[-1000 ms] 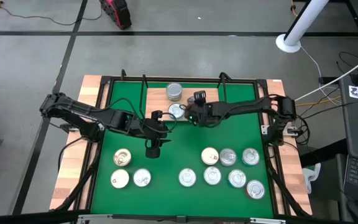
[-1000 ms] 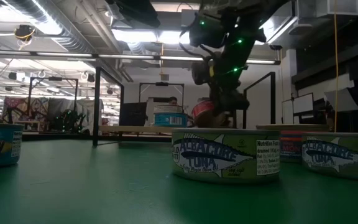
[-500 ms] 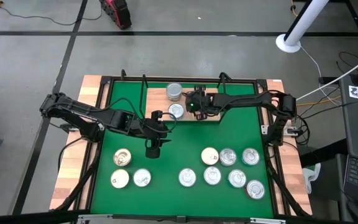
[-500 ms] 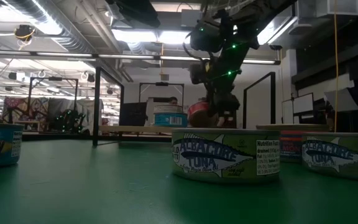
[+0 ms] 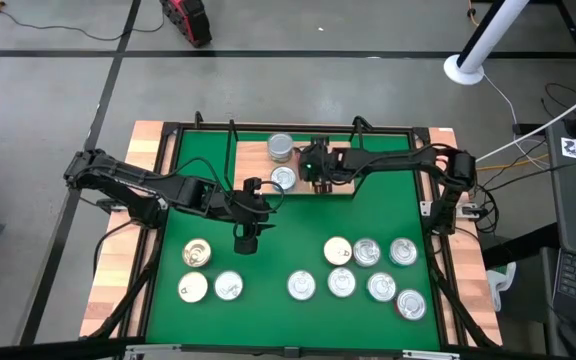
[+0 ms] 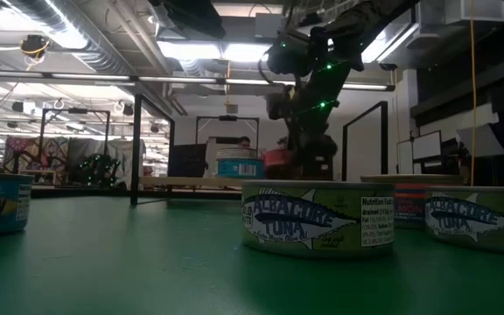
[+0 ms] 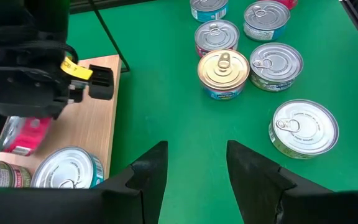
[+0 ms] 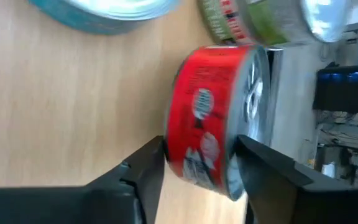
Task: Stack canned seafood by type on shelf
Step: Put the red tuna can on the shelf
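My right gripper (image 5: 318, 172) is over the light-wood shelf (image 5: 253, 155), its fingers open on either side of a red tin (image 8: 207, 112). In the low view the red tin (image 6: 278, 162) sits at about board height; whether it rests on the board is unclear. A stack of tins (image 5: 281, 147) and a teal tin (image 5: 283, 178) stand on the shelf beside it. My left gripper (image 5: 245, 240) hangs open above the green mat (image 5: 288, 225) with nothing between its fingers (image 7: 148, 174). My right gripper has one finger (image 8: 260, 168) beside the red tin's lid rim (image 8: 253, 106) and the other (image 8: 145, 168) beside its bottom rim (image 8: 174, 137). The view is blurred, and I cannot tell whether either finger touches the tin.
Several tins (image 5: 368, 270) lie lid-up on the mat at the near right, and three more (image 5: 208, 272) at the near left. Thin black wire uprights (image 5: 232, 135) frame the shelf. A black rail (image 5: 168, 200) borders the mat.
My right gripper has carried the red tin a short way over the board, turning as it went. In the low view the tin has sunk a little and shows less tilted.
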Available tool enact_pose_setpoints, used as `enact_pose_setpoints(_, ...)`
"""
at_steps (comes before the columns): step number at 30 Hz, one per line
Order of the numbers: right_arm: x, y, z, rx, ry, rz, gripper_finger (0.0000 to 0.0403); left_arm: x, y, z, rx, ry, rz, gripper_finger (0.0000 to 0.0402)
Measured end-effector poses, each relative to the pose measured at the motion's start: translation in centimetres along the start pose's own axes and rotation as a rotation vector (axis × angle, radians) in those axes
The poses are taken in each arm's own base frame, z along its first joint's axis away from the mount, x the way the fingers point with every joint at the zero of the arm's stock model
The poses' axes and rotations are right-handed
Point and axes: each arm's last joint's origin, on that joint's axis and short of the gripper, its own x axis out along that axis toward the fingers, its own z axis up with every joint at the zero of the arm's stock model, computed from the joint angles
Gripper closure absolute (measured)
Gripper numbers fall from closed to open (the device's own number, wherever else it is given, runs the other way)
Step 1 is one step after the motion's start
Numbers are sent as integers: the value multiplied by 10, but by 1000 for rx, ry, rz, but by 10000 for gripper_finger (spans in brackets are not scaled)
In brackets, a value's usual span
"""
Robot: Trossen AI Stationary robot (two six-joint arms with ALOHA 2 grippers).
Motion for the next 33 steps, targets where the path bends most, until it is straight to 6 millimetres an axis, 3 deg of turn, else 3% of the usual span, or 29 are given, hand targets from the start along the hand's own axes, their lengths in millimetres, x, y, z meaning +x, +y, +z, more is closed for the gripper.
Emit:
enact_pose_setpoints(8, 0, -1, 1, 3, -6, -12, 167, 0, 0, 0, 0, 0, 0, 242)
enact_pose_setpoints(33, 1, -11, -3, 15, 96, -197, 171, 0, 0, 0, -8, 1, 0, 242)
